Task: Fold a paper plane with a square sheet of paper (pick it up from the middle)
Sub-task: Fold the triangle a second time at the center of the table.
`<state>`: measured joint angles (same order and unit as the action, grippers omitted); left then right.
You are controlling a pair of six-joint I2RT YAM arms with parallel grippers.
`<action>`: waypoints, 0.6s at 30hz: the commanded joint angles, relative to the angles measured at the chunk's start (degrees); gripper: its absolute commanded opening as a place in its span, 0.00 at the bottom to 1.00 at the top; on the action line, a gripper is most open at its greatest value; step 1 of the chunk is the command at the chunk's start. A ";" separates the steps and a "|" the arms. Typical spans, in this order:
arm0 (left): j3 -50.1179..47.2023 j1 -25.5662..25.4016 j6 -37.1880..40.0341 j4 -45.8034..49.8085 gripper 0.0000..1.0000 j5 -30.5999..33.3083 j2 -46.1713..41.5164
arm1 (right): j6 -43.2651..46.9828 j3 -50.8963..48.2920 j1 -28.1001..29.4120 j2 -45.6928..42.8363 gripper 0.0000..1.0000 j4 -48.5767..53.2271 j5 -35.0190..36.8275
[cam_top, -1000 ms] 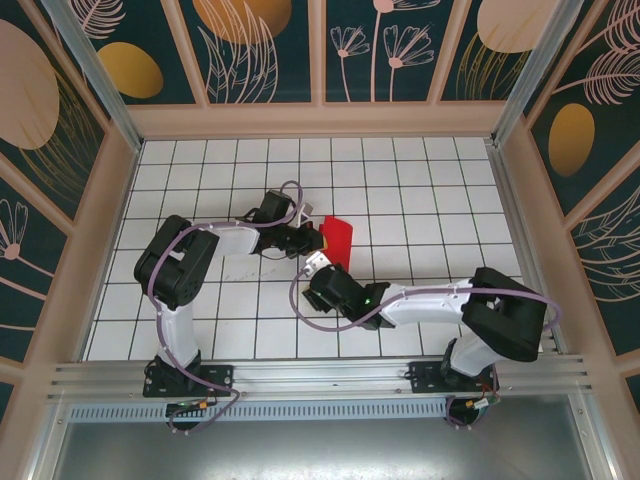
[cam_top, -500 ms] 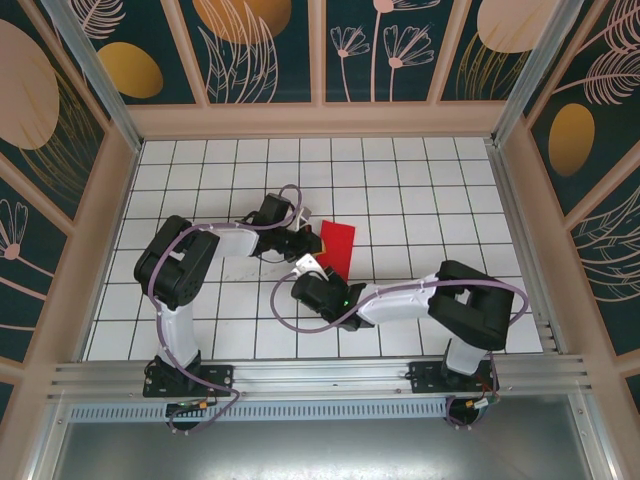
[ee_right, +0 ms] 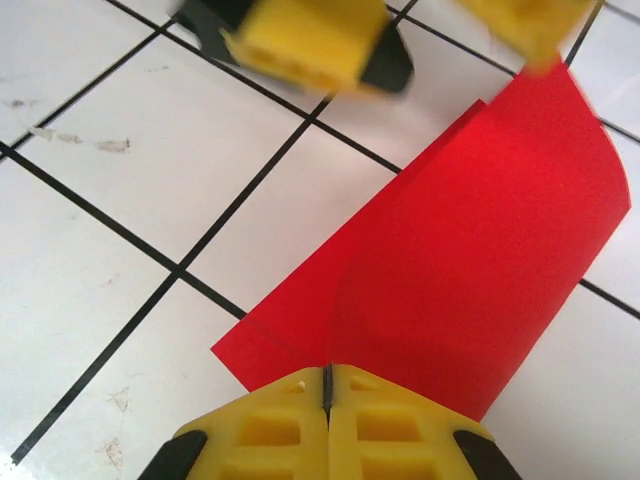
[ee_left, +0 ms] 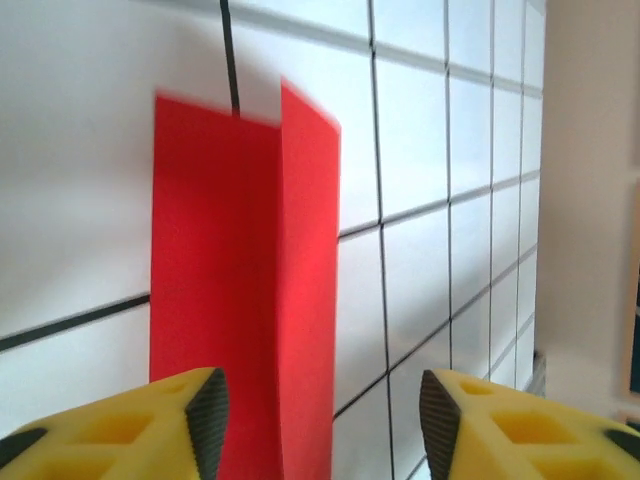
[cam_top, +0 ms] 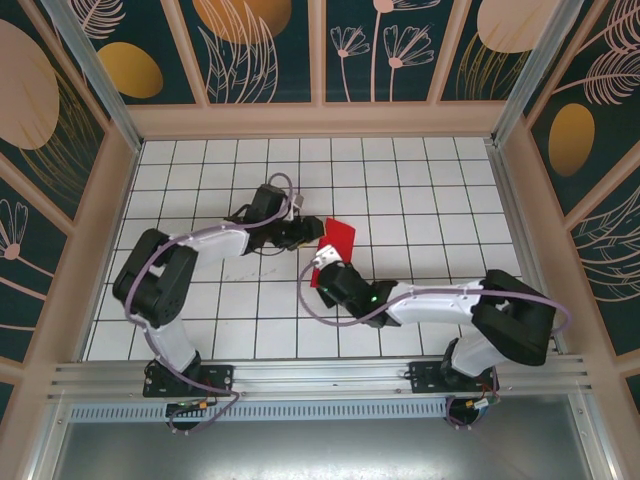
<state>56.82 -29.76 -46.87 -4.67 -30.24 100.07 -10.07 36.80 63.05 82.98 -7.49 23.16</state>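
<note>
Walls: dark teal panels (cam_top: 270, 50) painted with pale leaves and orange ovals, set in a light frame, stand around the back and both sides.
Surface: the white surface (cam_top: 420, 180) is ruled into square tiles by thin black lines; the right wrist view shows small grey scuffs on it.
Left arm: the left arm (cam_top: 190, 250) rises from its base at the near edge and reaches in and to the right, toward the middle of the surface, with a purple cable looped along it.
Right arm: the right arm (cam_top: 450, 300) lies low, stretching leftward from its base toward the same spot.
Red sheet of paper: the red sheet of paper (cam_top: 337, 240) sits near the middle of the surface, between the two claws. It is folded into a layered, elongated shape. In the left wrist view (ee_left: 240, 280) a crease runs along its length and one panel tilts away from the other. In the right wrist view (ee_right: 470, 270) its far edge curves up off the tiles.
Left claw: the left claw (cam_top: 312, 228) is at the paper's left edge. Its own camera (ee_left: 322, 425) shows the yellow jaws standing apart with the paper's near end between them. It gapes without gripping.
Right claw: the right claw (cam_top: 325, 258) meets the paper's near corner. Its own camera (ee_right: 327, 385) shows the two yellow fingers (ee_right: 260, 430) pressed together, only a thin seam between them, pinching the near edge of the paper.
</note>
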 commanded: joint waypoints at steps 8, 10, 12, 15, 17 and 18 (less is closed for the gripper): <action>-12.77 -3.23 -6.83 -6.95 0.43 11.04 -11.64 | -6.03 -10.30 -20.14 -11.63 0.00 -14.04 -39.19; -12.78 -4.47 -6.40 -6.95 0.37 9.84 -10.69 | -5.96 -10.84 -22.88 -11.96 0.00 -13.80 -42.40; -12.86 -5.36 -6.23 -7.36 0.32 8.25 -9.62 | -6.29 -11.53 -24.77 -11.92 0.00 -14.39 -44.38; -12.85 -6.49 -5.89 -8.54 0.27 5.95 -7.88 | -7.32 -11.92 -27.40 -10.94 0.00 -15.20 -47.23; -12.15 -7.47 -5.45 -8.02 0.24 5.47 -6.32 | -7.80 -11.76 -28.79 -10.01 0.00 -14.85 -48.16; -11.83 -7.85 -5.34 -7.85 0.23 5.50 -5.77 | -7.78 -11.47 -29.14 -9.47 0.01 -14.55 -48.29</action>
<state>44.25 -36.69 -52.82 -11.14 -23.00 92.31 -16.49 25.58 35.11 72.38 -19.75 -20.16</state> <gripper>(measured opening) 0.234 0.059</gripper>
